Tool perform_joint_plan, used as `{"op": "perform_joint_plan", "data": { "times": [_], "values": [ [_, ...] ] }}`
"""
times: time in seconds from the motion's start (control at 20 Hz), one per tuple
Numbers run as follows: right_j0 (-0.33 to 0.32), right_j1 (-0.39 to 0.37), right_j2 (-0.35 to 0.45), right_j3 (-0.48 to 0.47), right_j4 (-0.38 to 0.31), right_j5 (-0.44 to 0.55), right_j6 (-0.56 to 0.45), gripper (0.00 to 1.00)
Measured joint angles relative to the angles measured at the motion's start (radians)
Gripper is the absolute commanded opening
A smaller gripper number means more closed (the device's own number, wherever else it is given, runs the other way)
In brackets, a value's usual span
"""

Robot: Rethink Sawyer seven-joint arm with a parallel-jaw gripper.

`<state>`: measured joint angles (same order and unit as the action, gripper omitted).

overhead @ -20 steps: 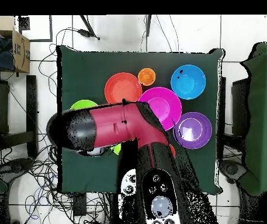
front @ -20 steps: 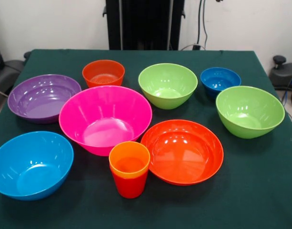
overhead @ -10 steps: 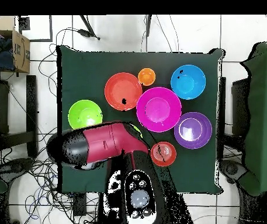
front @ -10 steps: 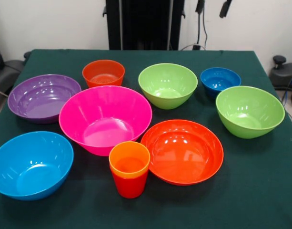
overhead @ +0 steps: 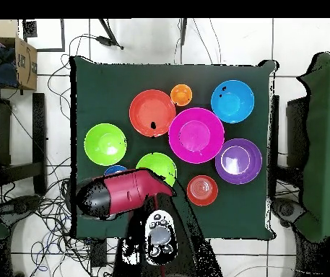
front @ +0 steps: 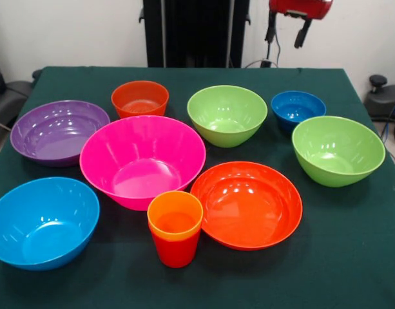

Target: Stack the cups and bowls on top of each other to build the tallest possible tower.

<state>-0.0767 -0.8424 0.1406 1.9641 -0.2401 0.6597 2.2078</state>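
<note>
1. The orange cup (front: 175,215) sits inside the red cup (front: 176,250). The two stand upright near the front edge of the bench (front: 352,257), as the front view shows it.
2. The large orange-red bowl (front: 247,205) is just beside the cups, on their right in the front view.
3. The big pink bowl (front: 142,161) is just behind the cups. It sits close to the large orange-red bowl.
4. The light blue bowl (front: 42,222) is off to the left of the cups in the front view. The purple bowl (front: 58,132) is behind it.
5. The small orange-red bowl (front: 140,98) is behind the pink bowl.
6. One lime green bowl (front: 227,115) is in the middle at the back. The other lime green bowl (front: 337,150) is near the right edge in the front view.
7. The small blue bowl (front: 298,108) sits between the two green ones, further back.
8. All the bowls stand open side up on the green cloth. None is inside another.
9. The jaws (front: 286,31) hang up high at the top of the front view, above the back of the bench. Two dark fingers (front: 301,32) point down with a gap between them, and they hold nothing.
10. In the overhead view the red and black arm (overhead: 120,195) covers part of the small blue bowl.
</note>
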Motion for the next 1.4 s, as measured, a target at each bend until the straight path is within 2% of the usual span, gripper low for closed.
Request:
{"op": "perform_joint_plan", "data": {
  "times": [0.75,1.4],
  "values": [
    [0.159,0.194,-0.128,0.018,0.022,-0.192,0.093,1.00],
    [0.176,0.377,-0.188,0.001,0.049,-0.361,0.096,1.00]
  ]
}}
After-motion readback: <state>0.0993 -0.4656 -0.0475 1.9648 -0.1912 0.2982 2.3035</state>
